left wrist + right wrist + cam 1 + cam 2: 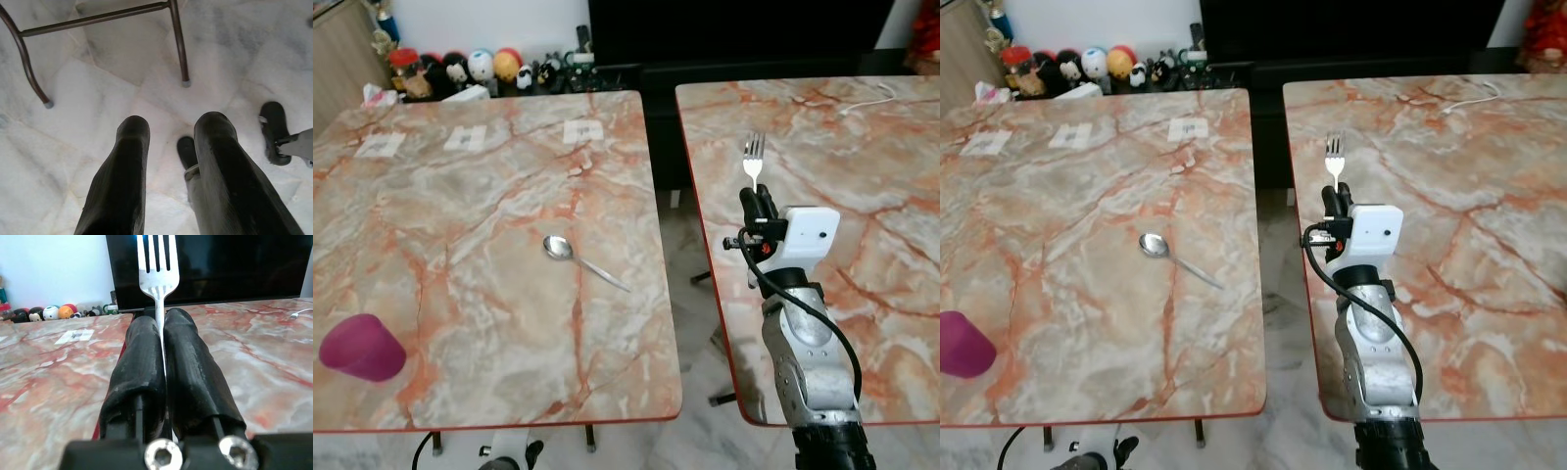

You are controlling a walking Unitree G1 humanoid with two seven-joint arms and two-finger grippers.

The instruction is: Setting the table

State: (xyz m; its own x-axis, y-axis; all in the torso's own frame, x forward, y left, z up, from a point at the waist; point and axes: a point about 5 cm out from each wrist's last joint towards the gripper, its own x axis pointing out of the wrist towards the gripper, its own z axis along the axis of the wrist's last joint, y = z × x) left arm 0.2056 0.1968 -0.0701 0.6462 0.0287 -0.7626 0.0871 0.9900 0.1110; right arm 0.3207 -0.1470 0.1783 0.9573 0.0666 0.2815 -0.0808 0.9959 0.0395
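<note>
Progress is judged partial. A spoon (579, 258) is already laid near the middle of the left desk (489, 323), its bowl turned toward the far edge, and a purple cup (360, 349) stands at that desk's near left corner. A fork (754, 159) is clamped by its handle in the right end effector (756, 208), tines up, held above the left edge of the right desk (862, 147) (no plate is seen on either desk). The fork is not yet set down, and a place beside the spoon seems the likely remainder. The left end effector (166, 161) hangs over the marble floor (98, 112), fingers parted and holding nothing.
</note>
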